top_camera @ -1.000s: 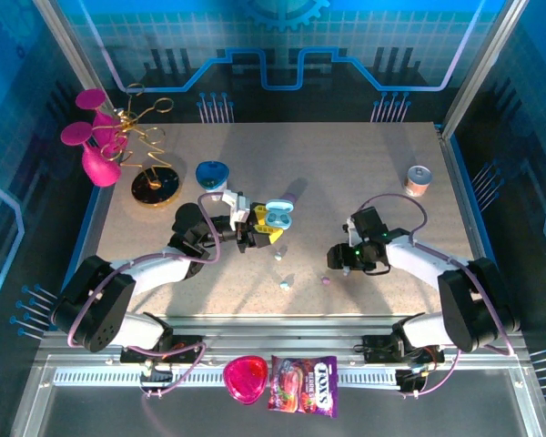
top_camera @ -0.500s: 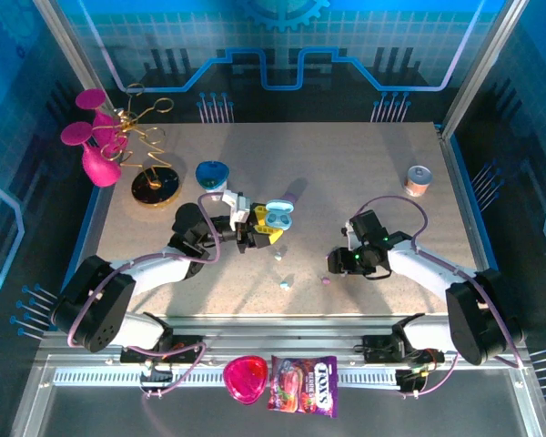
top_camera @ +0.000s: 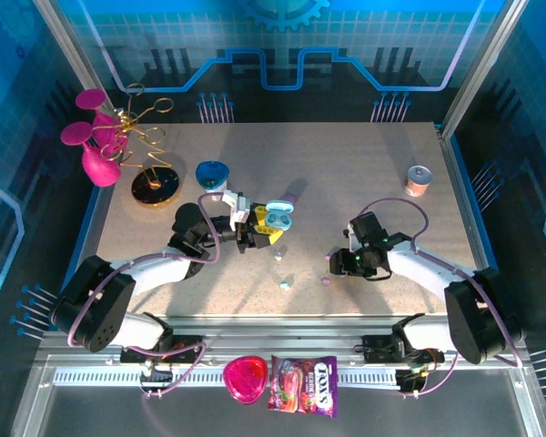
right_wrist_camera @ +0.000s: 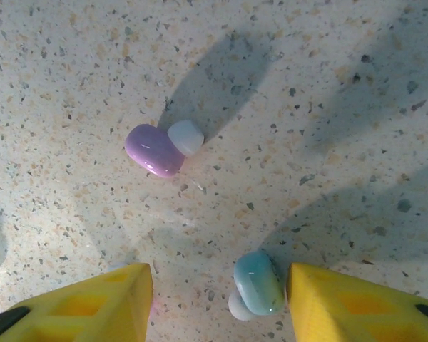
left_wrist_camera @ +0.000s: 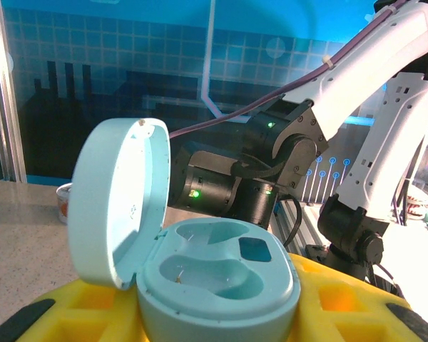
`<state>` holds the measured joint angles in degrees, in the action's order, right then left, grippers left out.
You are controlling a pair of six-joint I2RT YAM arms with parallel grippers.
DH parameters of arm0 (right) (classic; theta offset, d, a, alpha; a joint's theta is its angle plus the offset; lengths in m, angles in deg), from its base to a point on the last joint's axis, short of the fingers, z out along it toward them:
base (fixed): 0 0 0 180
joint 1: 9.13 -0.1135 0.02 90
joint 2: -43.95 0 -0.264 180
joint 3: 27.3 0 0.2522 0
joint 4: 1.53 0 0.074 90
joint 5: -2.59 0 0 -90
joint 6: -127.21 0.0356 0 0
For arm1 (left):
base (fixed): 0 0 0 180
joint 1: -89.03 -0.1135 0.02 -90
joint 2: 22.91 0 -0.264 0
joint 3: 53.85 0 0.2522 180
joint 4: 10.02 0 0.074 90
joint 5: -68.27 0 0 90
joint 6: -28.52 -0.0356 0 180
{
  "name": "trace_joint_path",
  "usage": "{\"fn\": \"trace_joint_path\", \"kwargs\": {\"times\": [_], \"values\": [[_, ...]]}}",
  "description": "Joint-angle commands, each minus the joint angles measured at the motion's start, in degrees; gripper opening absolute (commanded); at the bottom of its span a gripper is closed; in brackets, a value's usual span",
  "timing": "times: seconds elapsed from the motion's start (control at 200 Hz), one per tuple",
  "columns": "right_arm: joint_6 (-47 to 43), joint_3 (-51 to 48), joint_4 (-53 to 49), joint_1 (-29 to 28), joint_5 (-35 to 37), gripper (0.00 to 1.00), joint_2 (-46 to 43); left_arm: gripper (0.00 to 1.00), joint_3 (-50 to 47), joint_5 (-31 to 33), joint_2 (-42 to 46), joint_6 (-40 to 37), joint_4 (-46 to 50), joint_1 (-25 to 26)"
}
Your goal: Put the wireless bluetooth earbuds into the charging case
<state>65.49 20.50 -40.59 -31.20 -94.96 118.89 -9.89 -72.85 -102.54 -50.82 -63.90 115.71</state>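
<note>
My left gripper point(top_camera: 257, 233) is shut on the base of the light blue charging case point(top_camera: 278, 218) and holds it off the table. The case's lid point(left_wrist_camera: 118, 203) stands open, and both wells of the base point(left_wrist_camera: 221, 274) are empty between the yellow fingers point(left_wrist_camera: 342, 303). My right gripper point(right_wrist_camera: 220, 303) is down at the tabletop and open. A light blue earbud point(right_wrist_camera: 258, 283) lies between its fingertips, close to the right one. A lilac earbud point(right_wrist_camera: 157, 148) lies just ahead. From above, small earbuds point(top_camera: 278, 256) point(top_camera: 287, 283) point(top_camera: 326, 280) lie near the right gripper point(top_camera: 333, 264).
A gold wire stand point(top_camera: 155, 182) with pink cups stands at the back left. A blue heart-shaped dish point(top_camera: 212, 173) sits beside it, and a small can point(top_camera: 419, 179) is at the back right. A pink case point(top_camera: 246, 378) and a candy bag point(top_camera: 303, 384) rest on the front rail.
The right gripper has sunk a little toward the table and the near edge, and its jaws have narrowed around the light blue earbud. The left arm and the case have not moved.
</note>
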Motion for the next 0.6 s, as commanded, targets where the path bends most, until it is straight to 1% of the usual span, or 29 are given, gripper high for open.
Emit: {"fn": "trace_joint_path", "kwargs": {"times": [0.0,0.315,0.45,0.595], "values": [[-0.54,-0.14,-0.89,0.29,-0.83,0.53,1.14,0.37,1.18,-1.80,0.16,0.89,-1.80,-0.34],[-1.82,0.15,-0.16,-0.26,-3.89,0.53,2.46,0.37,0.57,-1.81,0.78,0.62,-1.62,-0.44],[-1.77,0.00,1.34,-0.26,-5.43,0.51,1.12,0.37,0.18,-1.62,1.06,0.52,-1.45,-0.40],[-1.94,0.24,1.79,-0.20,-5.68,0.50,2.48,0.37,0.15,-1.53,1.15,0.42,-1.45,-0.40]]}}
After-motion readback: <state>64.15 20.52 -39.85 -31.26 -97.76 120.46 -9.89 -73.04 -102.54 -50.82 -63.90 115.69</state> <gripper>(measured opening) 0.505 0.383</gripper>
